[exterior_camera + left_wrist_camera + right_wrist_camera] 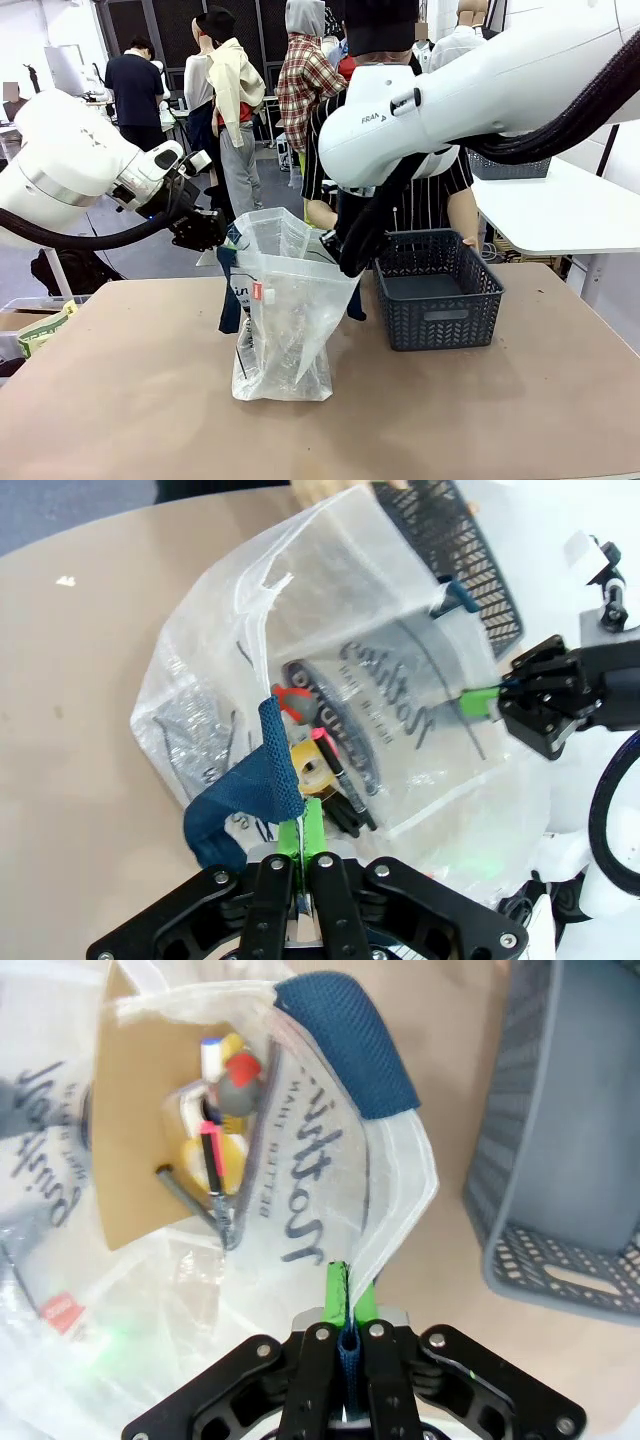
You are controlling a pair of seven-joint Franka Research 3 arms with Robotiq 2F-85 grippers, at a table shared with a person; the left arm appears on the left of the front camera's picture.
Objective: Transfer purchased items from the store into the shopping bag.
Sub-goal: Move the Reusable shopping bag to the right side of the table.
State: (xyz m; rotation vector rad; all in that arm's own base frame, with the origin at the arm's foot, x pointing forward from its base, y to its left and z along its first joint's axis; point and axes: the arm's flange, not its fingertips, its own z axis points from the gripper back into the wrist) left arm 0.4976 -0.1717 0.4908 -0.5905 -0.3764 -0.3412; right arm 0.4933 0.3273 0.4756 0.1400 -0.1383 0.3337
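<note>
The shopping bag (pixel 285 310), translucent white with navy straps, stands open at the table's middle. My left gripper (pixel 215 232) is shut on its left navy strap (pixel 250 800) and rim. My right gripper (pixel 340 250) is shut on the opposite strap (pixel 350 1050), and its green pads (pixel 482 702) show across the bag. Together they hold the mouth apart. Inside the bag lies a flat brown cardboard item (pixel 140 1140) with small red, white and yellow goods (pixel 220 1110) on it. The store basket (pixel 438 290), dark lattice plastic, sits right of the bag, and its floor (pixel 590 1130) looks bare.
A person in a striped shirt stands behind the basket with a hand (pixel 470 240) at its far rim. A white table (pixel 560 210) lies at the back right. The brown tabletop (pixel 140 400) is bare in front and to the left of the bag.
</note>
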